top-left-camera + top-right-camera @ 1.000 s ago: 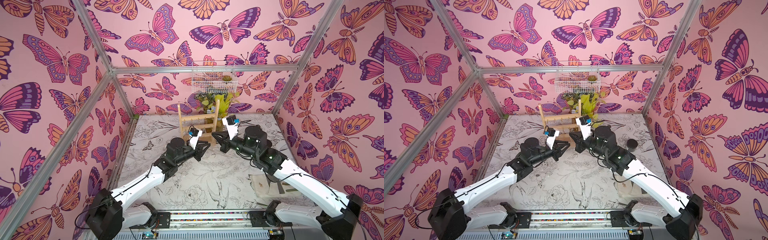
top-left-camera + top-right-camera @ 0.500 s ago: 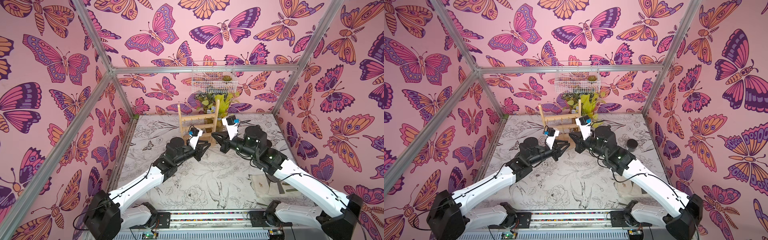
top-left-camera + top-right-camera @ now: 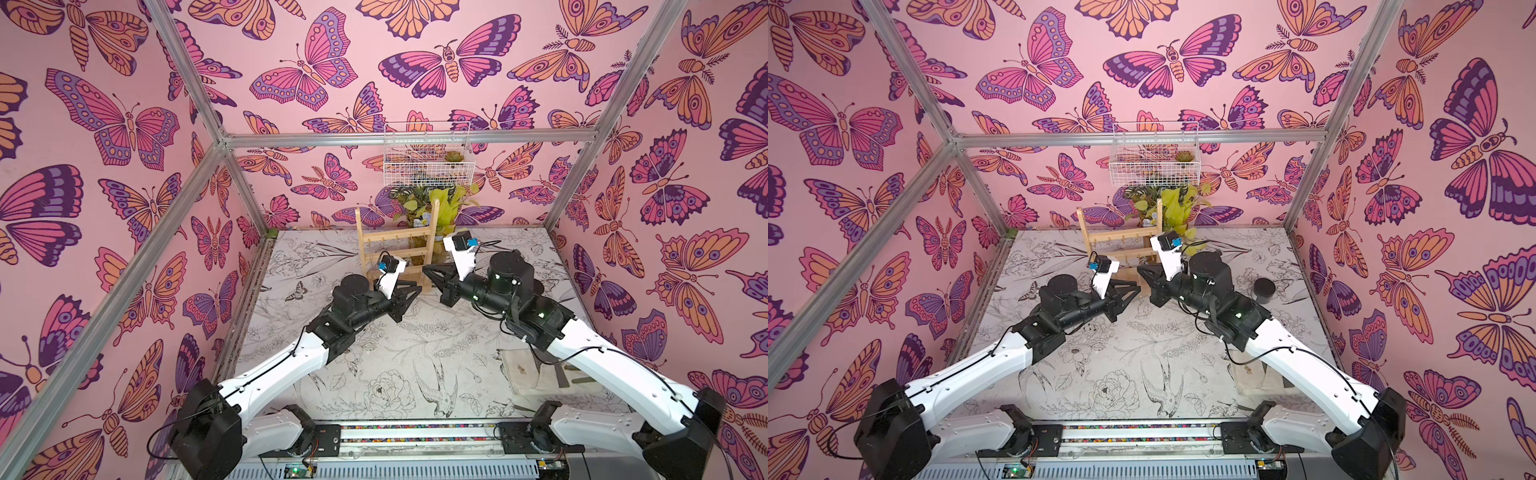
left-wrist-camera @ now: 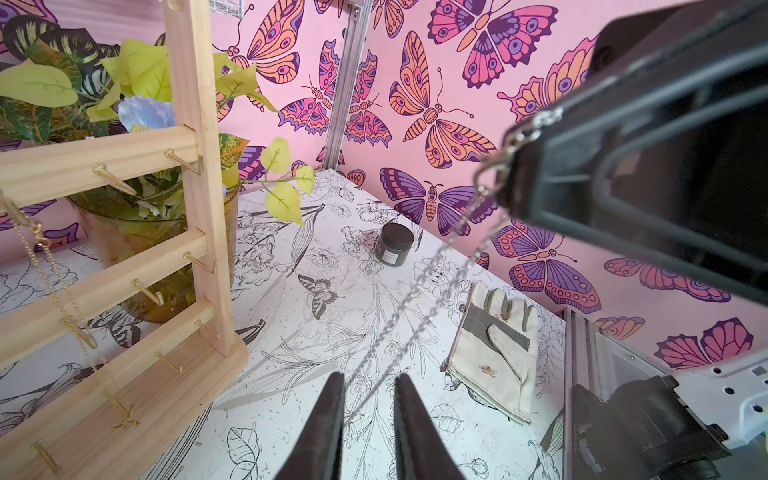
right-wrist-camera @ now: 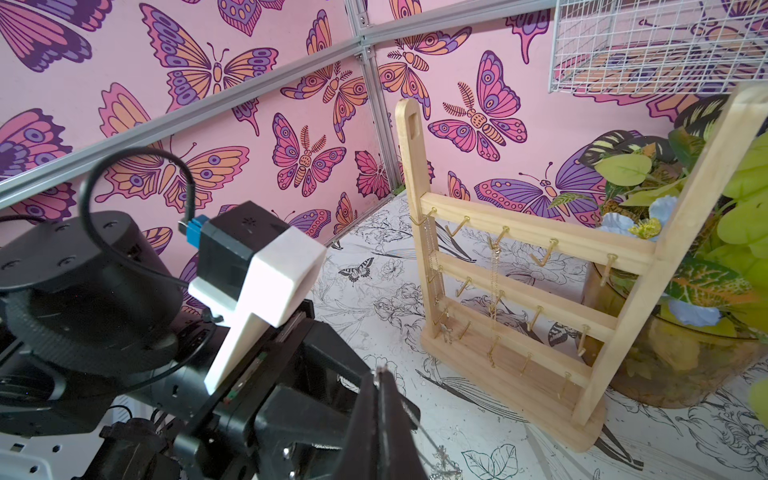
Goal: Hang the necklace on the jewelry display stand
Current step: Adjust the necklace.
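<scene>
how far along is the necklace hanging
Done: the necklace is lifted, pinched in the shut right pincer. In hand: it stretches down between the left pincer's parted jaws, by the stand. Left: it's on no hook yet.

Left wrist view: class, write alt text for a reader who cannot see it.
A fine chain necklace runs from the shut right gripper into the open left gripper. Beside them stands the wooden jewelry display stand, a gold chain already hanging on it; a black jar and a glove sit on the table.
</scene>
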You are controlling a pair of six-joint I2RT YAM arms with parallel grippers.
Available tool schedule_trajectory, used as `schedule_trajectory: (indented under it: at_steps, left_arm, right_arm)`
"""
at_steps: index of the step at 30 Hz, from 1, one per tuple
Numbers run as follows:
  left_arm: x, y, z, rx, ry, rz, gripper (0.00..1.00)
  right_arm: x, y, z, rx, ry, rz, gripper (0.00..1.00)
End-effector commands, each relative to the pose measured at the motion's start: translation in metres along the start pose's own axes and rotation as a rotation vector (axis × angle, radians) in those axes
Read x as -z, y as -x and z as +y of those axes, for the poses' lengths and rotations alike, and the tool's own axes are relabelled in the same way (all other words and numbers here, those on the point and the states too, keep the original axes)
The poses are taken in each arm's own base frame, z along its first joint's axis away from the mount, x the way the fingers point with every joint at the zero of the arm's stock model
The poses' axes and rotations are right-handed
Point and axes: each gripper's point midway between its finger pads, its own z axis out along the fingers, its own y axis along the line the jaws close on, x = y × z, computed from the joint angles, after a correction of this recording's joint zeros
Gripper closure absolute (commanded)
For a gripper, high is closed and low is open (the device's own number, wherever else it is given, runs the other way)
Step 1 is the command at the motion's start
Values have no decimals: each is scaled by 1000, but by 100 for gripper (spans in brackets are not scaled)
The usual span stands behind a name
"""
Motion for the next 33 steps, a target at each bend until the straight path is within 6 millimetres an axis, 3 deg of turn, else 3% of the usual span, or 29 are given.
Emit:
schedule_trajectory:
  at_steps: [1, 33]
  left_arm:
    - [5, 7, -4, -24, -4, -31, 76]
    - [2, 6, -6, -25, -12, -29, 78]
  right_arm:
    - [9, 20, 9, 16, 21, -46, 100]
    - [10, 21, 16, -1, 58, -49, 100]
